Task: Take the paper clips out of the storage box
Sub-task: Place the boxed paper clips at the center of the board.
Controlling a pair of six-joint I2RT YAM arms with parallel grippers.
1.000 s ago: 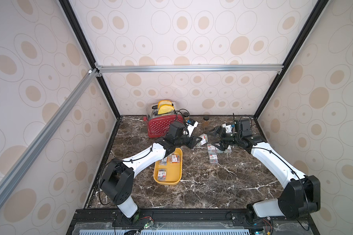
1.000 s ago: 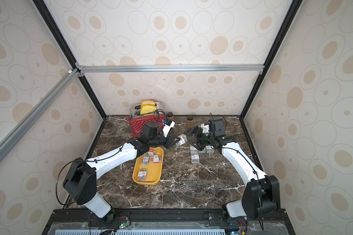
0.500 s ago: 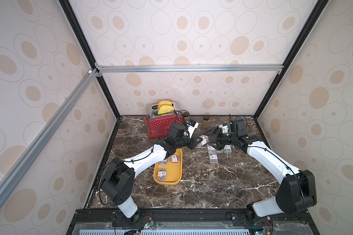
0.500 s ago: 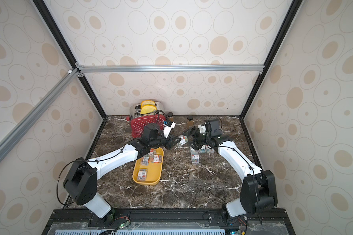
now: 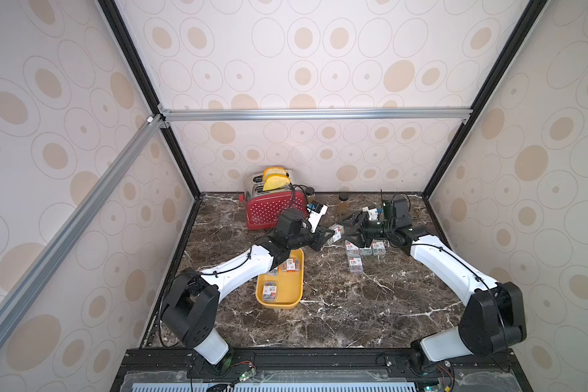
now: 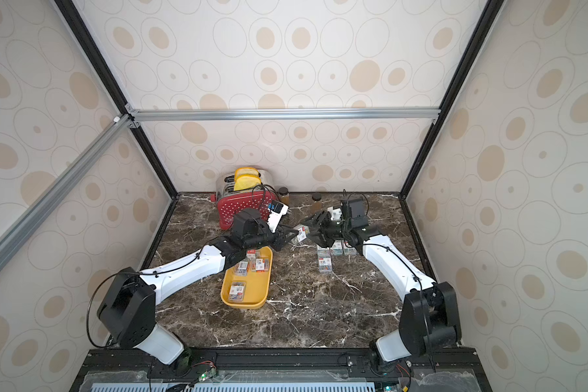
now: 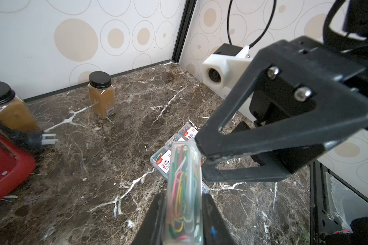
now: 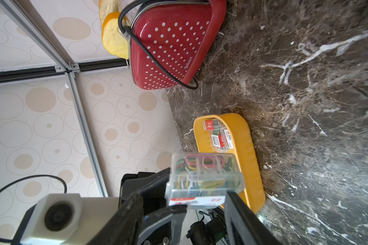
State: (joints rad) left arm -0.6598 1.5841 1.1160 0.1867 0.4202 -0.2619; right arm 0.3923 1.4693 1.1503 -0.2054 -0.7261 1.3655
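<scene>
L gripper (image 7: 184, 222) clamps a clip case (image 7: 184, 169) just beyond storage box (image 5: 279, 305), R gripper (image 8: 185, 200) part-open round it; 4 cases (image 5: 365, 249) out beside box, approx 4 left inside.

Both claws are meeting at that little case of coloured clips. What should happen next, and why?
Probably the right claw should close on the case of paper clips. The left claw is clamped on it in mid-air, and the right claw's jaws stand open on either side of it, so a hand-over looks likely.

Toaster (image 5: 271, 211) behind storage box (image 5: 293, 292) on table (image 5: 353, 305).
</scene>
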